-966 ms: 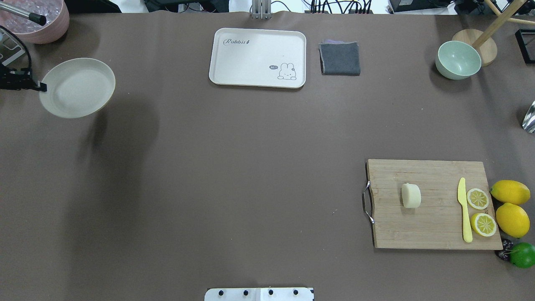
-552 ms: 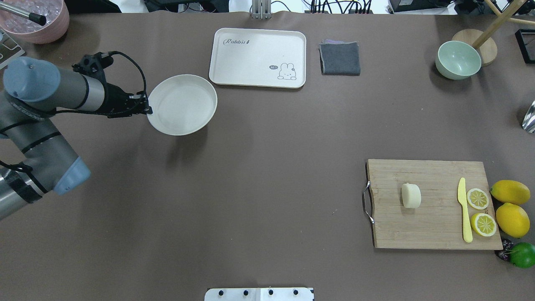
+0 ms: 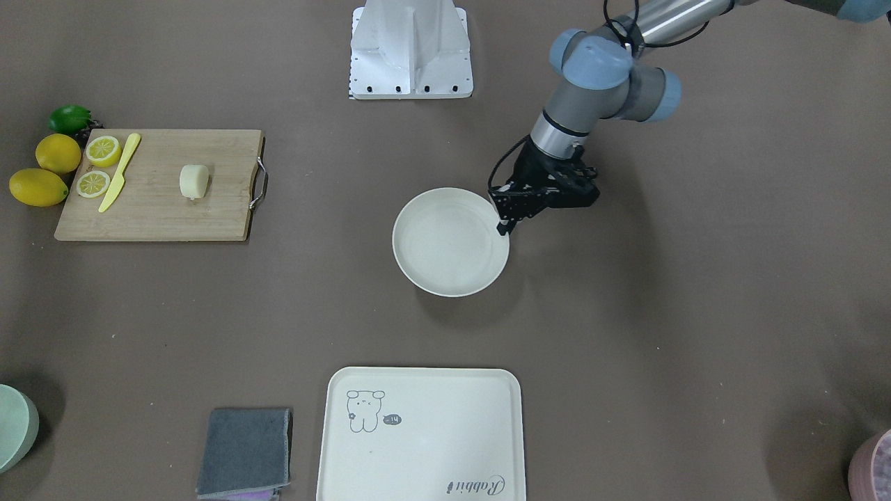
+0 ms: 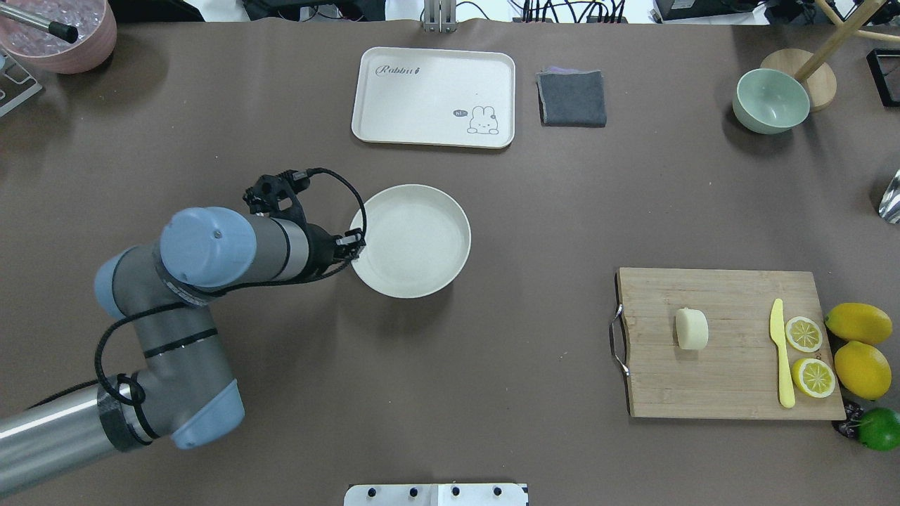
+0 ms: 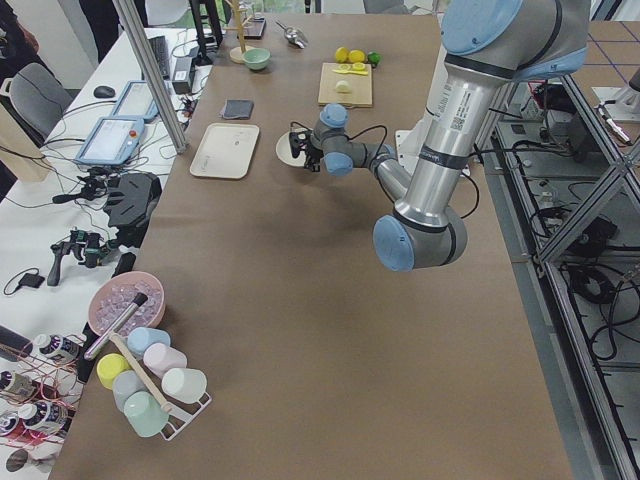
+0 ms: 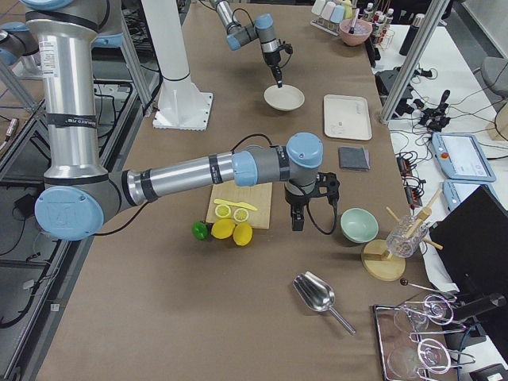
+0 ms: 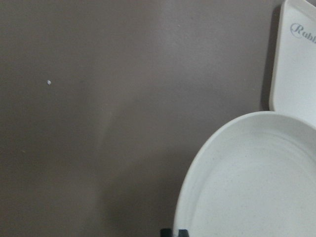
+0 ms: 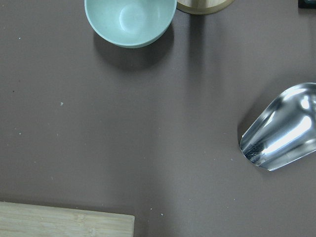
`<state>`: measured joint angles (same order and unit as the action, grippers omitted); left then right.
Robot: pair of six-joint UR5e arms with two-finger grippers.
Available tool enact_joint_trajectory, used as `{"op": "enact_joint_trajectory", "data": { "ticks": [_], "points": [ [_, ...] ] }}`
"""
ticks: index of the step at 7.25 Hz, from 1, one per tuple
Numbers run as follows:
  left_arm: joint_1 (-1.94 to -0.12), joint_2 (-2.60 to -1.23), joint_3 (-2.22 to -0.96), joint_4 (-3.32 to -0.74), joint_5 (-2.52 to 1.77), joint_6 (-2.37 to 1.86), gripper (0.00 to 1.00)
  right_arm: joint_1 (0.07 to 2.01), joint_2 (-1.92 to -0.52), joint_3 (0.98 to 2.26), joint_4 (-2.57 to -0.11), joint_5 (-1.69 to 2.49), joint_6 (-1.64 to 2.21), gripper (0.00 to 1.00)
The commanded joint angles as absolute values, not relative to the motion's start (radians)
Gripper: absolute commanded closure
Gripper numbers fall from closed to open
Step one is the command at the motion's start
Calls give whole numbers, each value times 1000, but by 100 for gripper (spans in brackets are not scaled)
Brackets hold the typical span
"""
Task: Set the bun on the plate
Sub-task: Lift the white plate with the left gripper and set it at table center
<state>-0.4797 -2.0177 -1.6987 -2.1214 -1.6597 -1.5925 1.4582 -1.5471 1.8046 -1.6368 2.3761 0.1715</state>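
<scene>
L arm [image 4: 211,247] elbow-bent, wrist down, L jaws pinching plate [image 4: 416,242] rim; R jaws unclear.

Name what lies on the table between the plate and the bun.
From the plate the table is bare up to the metal handle of the cutting board; then bare board up to the bun. The overhead view shows this.

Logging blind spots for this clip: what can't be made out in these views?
- Right gripper: open or shut unknown; seen only in the exterior right view, small; off-frame overhead.
- Left gripper on the plate rim: finger contact hidden by the wrist overhead, cut off by the bottom edge in the left wrist view.
- Whether the plate touches the table: unclear.
- Dark object beside the lime: too small overhead, partly covered.
</scene>
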Motion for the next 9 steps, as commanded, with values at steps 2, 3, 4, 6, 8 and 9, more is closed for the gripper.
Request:
{"op": "enact_joint_trajectory", "data": {
  "ticks": [2,3,4,6,8,9],
  "points": [
    [-394,-2033,-1681,-2092,-1574,-1606,100,1440,-1531,1805,-1637,2378,198,0],
    [-394,-2033,-1675,-2092,-1574,-1605,100,1428,-1528,1812,-1637,2376,221,0],
    [-394,-2034,-1677,-2092,-1575,-1605,65,1414,-1528,1828,-1637,2376,248,0],
    [-394,-2040,-1696,-2094,-1571,-1605,2,1369,-1503,1839,-1635,2376,311,0],
    [-425,-2034,-1729,-2092,-1574,-1591,2,1278,-1496,1909,-1635,2370,444,0],
    [-454,-2028,-1744,-2082,-1580,-1579,2,1226,-1496,1951,-1635,2362,521,0]
  ]
}}
